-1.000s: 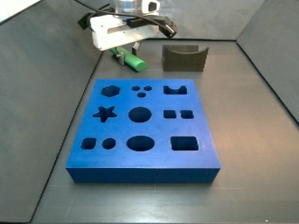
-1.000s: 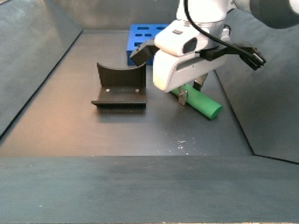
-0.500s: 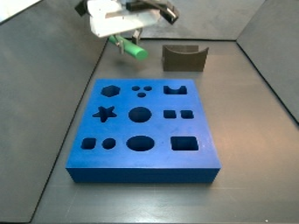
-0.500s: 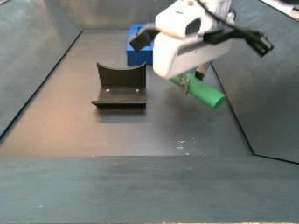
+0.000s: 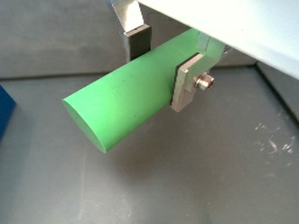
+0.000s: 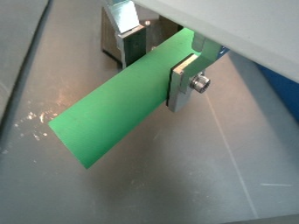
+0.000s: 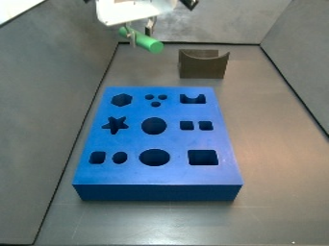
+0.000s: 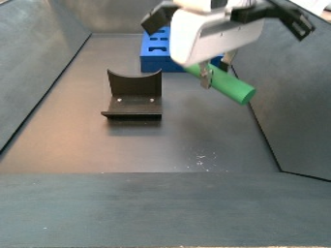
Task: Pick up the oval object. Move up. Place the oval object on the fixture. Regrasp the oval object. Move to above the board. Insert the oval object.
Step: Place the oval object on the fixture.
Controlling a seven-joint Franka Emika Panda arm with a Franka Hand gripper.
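Green oval object (image 5: pixel 131 103) clamped between silver fingers (image 5: pixel 188 81), gripper (image 8: pixel 204 70) apparently well above floor, fixture (image 8: pixel 131 96) apart

The oval object (image 5: pixel 132 107) is bright green — plain and unpatterned in both wrist views (image 6: pixel 125 114), and the same green in both side views (image 7: pixel 144 41) (image 8: pixel 229 86). The hand (image 5: pixel 163 58), raised clear of the floor, has flat silver fingers (image 5: pixel 190 80) with dark pads, closed on the rod; its body is white in a side view (image 8: pixel 214 29). The board (image 7: pixel 157 140) is solid blue, its cut-outs reading as darker blue. The fixture (image 7: pixel 202 64) is dark olive-brown — nearly black in a side view (image 8: pixel 132 96). The floor (image 8: pixel 142 145) is dull dark grey, with a few pale specks.
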